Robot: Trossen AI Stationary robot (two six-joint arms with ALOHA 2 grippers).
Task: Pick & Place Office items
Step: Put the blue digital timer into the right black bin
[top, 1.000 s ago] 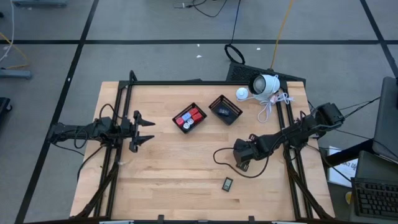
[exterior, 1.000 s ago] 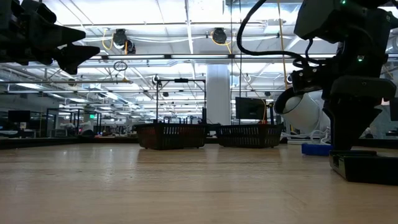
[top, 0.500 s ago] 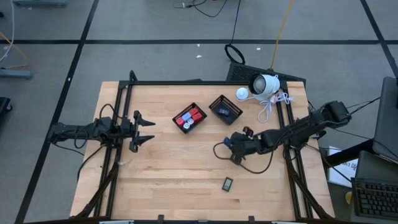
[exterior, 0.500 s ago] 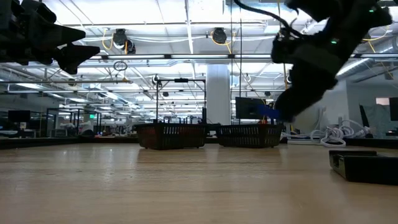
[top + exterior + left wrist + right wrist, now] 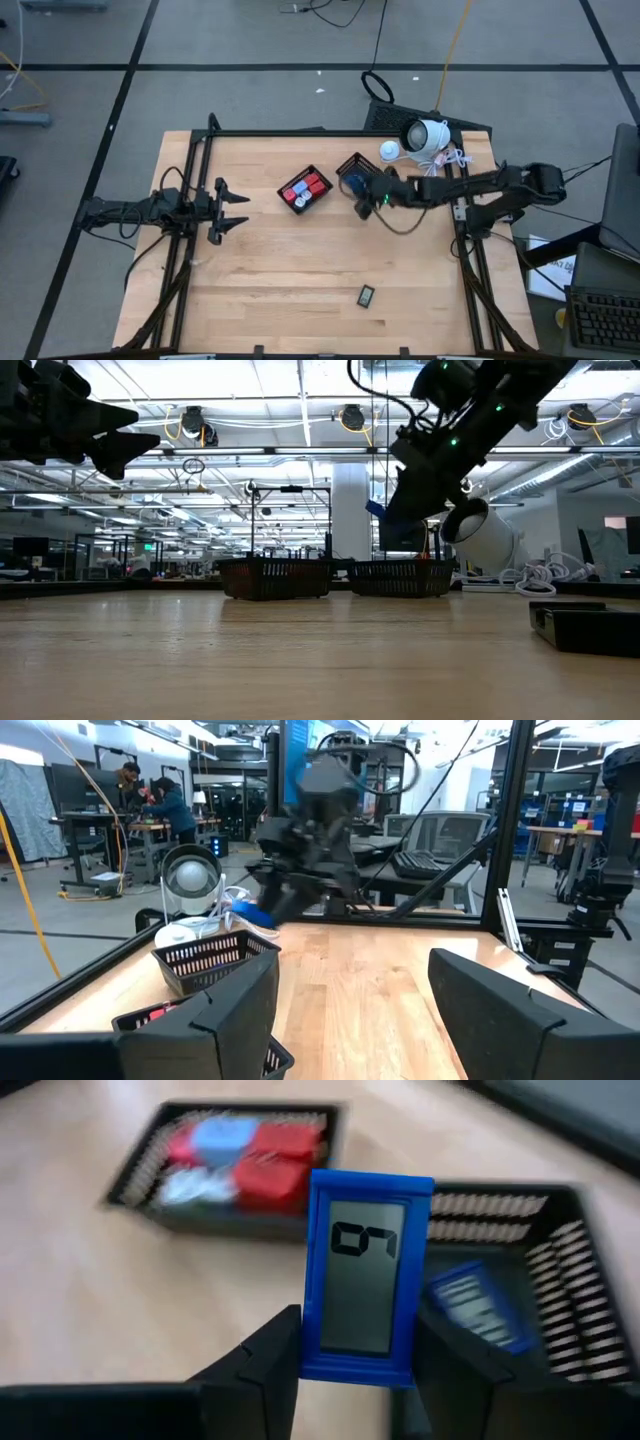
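My right gripper (image 5: 360,1322) is shut on a blue-framed rectangle with a grey display (image 5: 367,1270). It hangs over the near rim of the right mesh basket (image 5: 362,173), where another blue rectangle (image 5: 475,1308) lies. Red blocks and a pale blue block (image 5: 218,1138) fill the left basket (image 5: 305,189). A dark flat rectangle (image 5: 366,295) lies on the table near its front edge. At the table's left my left gripper (image 5: 238,208) waits, open and holding nothing. My right gripper pinches the rectangle between its two fingers, one on each long side edge (image 5: 312,1342), at the end nearer the wrist. The fingers come slanting down from the table's right and lie along the rectangle. It is lifted clear, its display facing the wrist camera.
A white round lamp (image 5: 425,137) with a coiled white cable sits at the far right corner. Black frame bars (image 5: 196,190) run along the table's left and right sides. Bare wood lies between the baskets and the near edge.
My right gripper has risen from the table's near right part and swung toward the far edge to the right basket, tipping from steeply down to a shallower slant. The blue-framed rectangle has gone with it, lifted clear of the table.
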